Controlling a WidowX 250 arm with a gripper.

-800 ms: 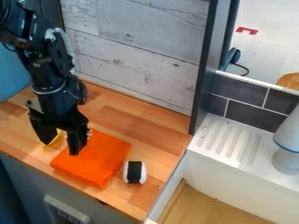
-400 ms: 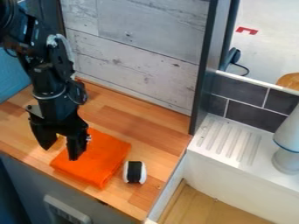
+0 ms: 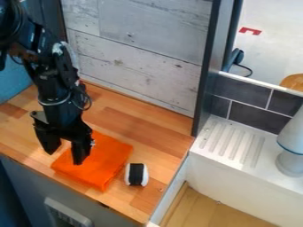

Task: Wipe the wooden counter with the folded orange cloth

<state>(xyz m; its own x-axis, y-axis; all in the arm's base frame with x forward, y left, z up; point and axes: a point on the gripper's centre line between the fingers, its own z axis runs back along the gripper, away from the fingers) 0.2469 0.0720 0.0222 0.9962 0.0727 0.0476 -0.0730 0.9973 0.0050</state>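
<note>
The gripper (image 3: pixel 64 158) hangs at the left over the wooden counter, its two fingers apart and nothing visible between them. One finger is over the folded orange cloth (image 3: pixel 100 166), and the other is by the cloth's left edge. Whether either finger touches the cloth, I cannot tell. Just right of the cloth lies a small white roll-like object (image 3: pixel 136 174) with a black band around its middle.
A wooden counter (image 3: pixel 142 124) runs beneath a whitewashed plank wall (image 3: pixel 142 66). To the right stand a dark upright post (image 3: pixel 208 75), a white sink with a ribbed ledge (image 3: pixel 228 142) and a pale grey-white object (image 3: pixel 291 153).
The gripper has moved slightly down. A bit of yellow seen earlier by its fingers has gone from sight.
</note>
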